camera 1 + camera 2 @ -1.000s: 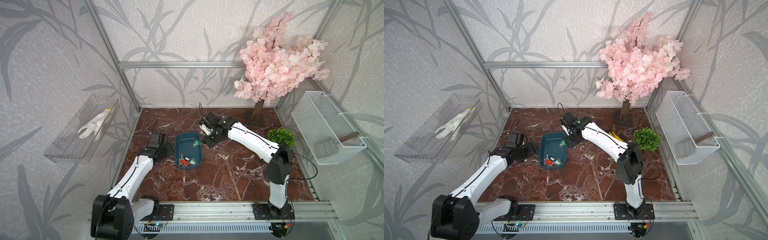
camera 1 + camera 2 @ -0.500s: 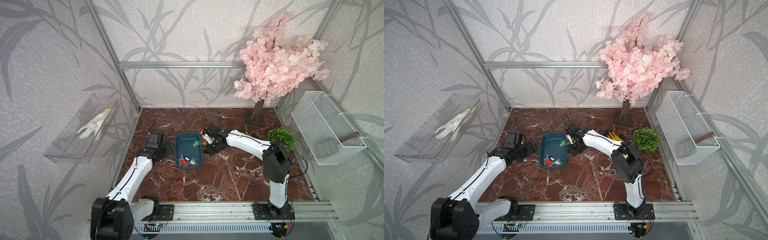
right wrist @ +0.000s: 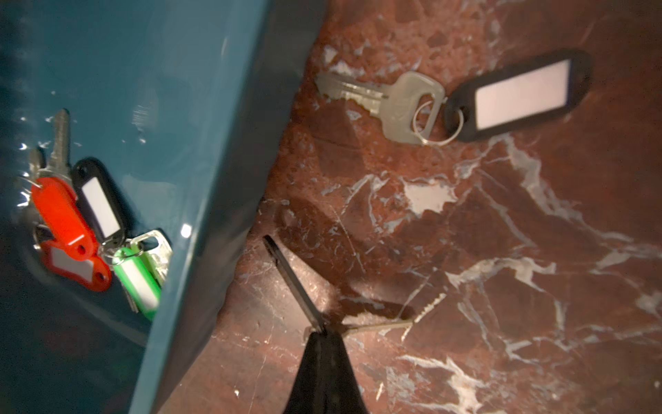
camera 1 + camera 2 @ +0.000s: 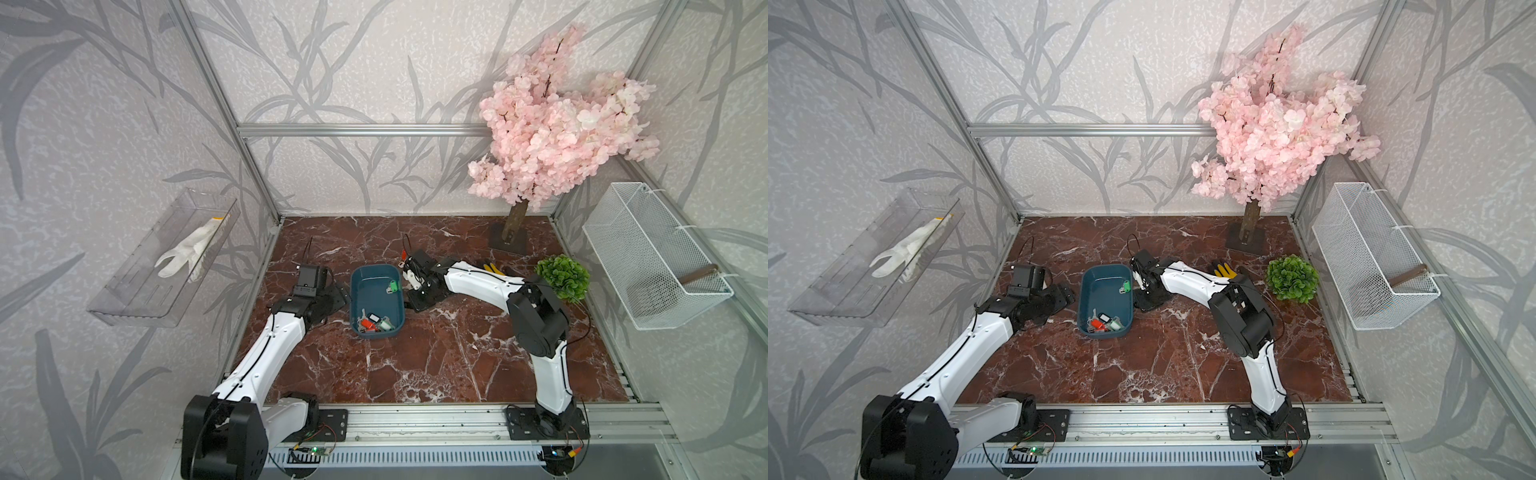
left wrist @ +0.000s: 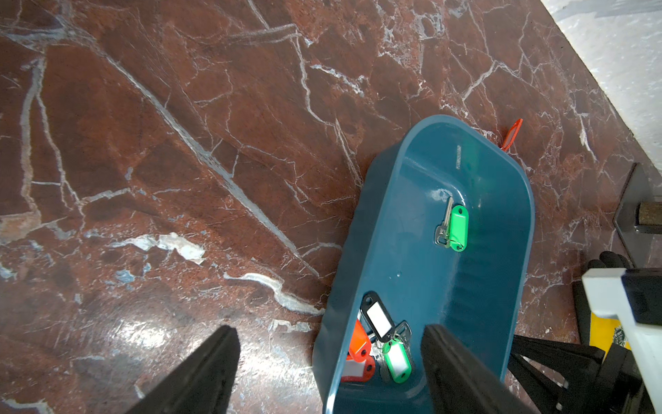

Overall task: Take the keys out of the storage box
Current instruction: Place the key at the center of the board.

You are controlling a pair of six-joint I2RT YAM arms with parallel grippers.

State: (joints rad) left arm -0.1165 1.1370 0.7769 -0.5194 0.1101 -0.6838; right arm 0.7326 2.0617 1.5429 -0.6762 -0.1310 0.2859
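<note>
Barely begun: the storage box (image 4: 372,293), centre frame in both top views, held a green-tagged key (image 5: 455,227) and a tagged cluster (image 5: 379,344); one black-tagged key (image 3: 455,104) lay outside on marble (image 3: 501,251); the left gripper (image 5: 327,329) stood spread; the right gripper (image 3: 318,331), pressed together, seemingly pinched another key (image 3: 376,325).

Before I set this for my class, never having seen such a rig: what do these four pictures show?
A white left arm and right arm, both robots, stand at a marble table. Both top views look down on everything; the other two pictures come from a camera on each arm's wrist. On the table sits a teal storage box with tagged keys inside; one black-tagged key lies outside on the marble. The left claw is open at the box's edge, holding nothing. The right claw is shut beside the box, apparently pinching a dark-tagged key.
</note>
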